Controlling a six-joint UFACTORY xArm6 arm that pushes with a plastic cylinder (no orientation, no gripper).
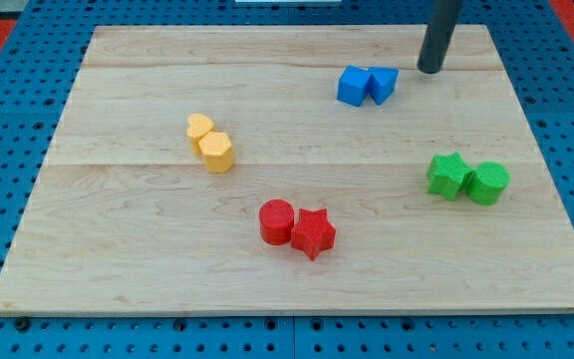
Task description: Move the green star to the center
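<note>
The green star (448, 176) lies at the view's right on the wooden board (147, 289), touching a green cylinder (487, 183) on its right side. My tip (430, 70) is near the view's top right, well above the green star and just right of the blue blocks. It touches no block.
Two blue blocks, a cube (352, 86) and a triangular one (383, 84), sit together near the top. Two yellow blocks (200, 129) (216, 153) lie left of centre. A red cylinder (277, 221) and red star (312, 233) lie below centre.
</note>
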